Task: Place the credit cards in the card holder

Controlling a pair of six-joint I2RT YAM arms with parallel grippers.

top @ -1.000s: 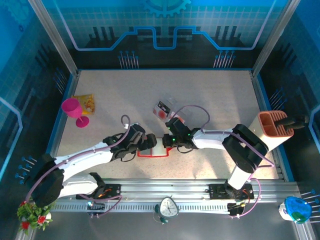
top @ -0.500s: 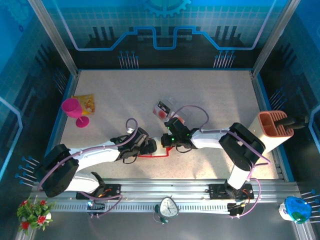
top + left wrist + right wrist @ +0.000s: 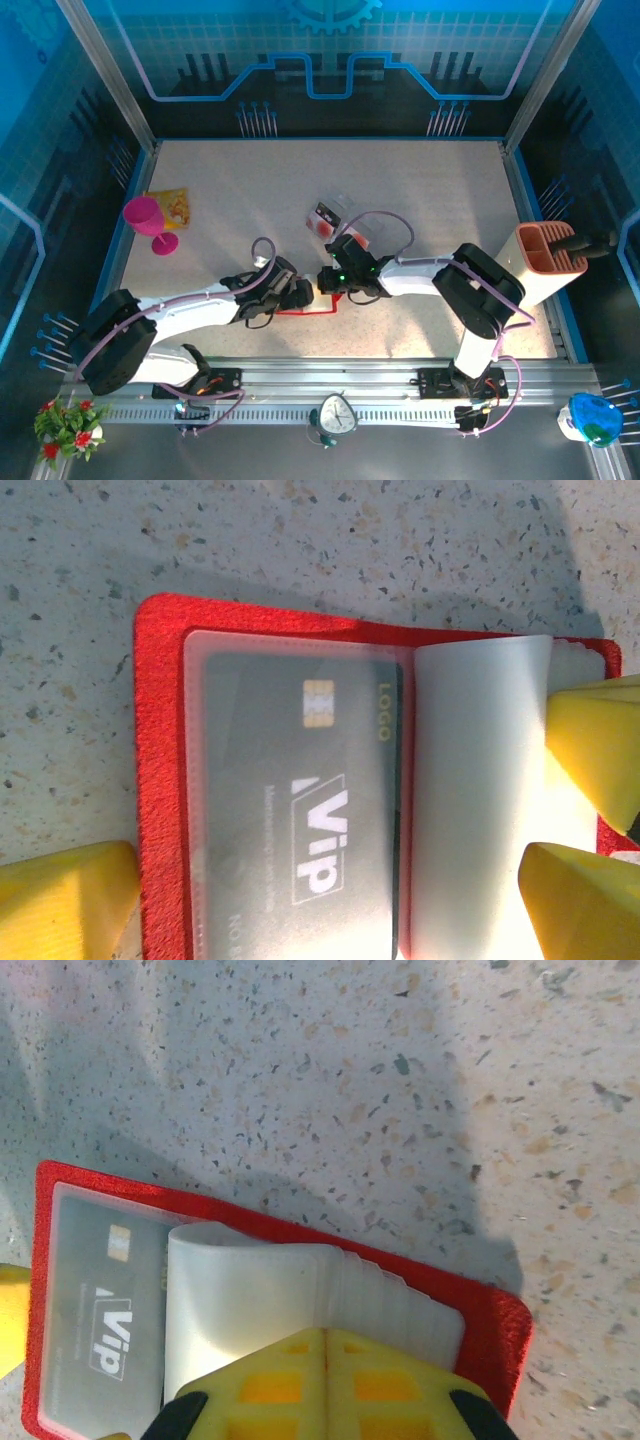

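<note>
Between the 2 tools, the red card holder [image 3: 158, 780] lies opened flat on the tabletop [image 3: 420, 190]. 1 credit card [image 3: 300, 820] already sits behind the clear pocket on the page nearest the left tool [image 3: 298, 293], whose fingers stand wide apart, straddling the holder and gripping nothing. The right tool [image 3: 325, 1345] has its fingers pressed together at the pale inner leaves [image 3: 250, 1295], which curl up against its tips; whether 1 leaf is actually pinched, I cannot tell.

This looks like the half-way step: 1 card stowed, and 1 loose card [image 3: 324, 214] left on the tabletop just beyond the right tool. The next move likely calls for fetching that card while the holder stays open, then sliding it into a free pocket.

Counted: 2 cards, 1 holder, 2 tools.
</note>
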